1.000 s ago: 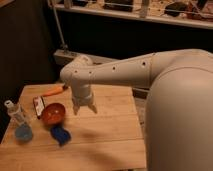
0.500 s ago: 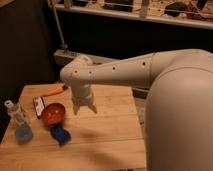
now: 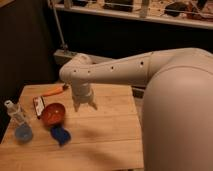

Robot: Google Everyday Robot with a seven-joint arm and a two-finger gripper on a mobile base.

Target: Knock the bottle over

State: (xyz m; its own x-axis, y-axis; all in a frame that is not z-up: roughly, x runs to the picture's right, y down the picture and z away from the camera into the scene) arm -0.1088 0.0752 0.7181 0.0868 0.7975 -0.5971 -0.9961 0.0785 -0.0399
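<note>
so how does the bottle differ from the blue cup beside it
The bottle is clear with a white cap; the cup is light blue. The bottle is taller and slimmer; the cup is short and round. Both stand upright near the table's left edge. The gripper hangs right of the orange bowl, away from both.

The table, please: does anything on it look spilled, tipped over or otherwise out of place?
Nothing stands out. The bottle stands upright near the left edge of the table, behind the light-blue cup; the orange bowl sits upright. The gripper hangs above the table, right of the bowl, apart from the bottle.
</note>
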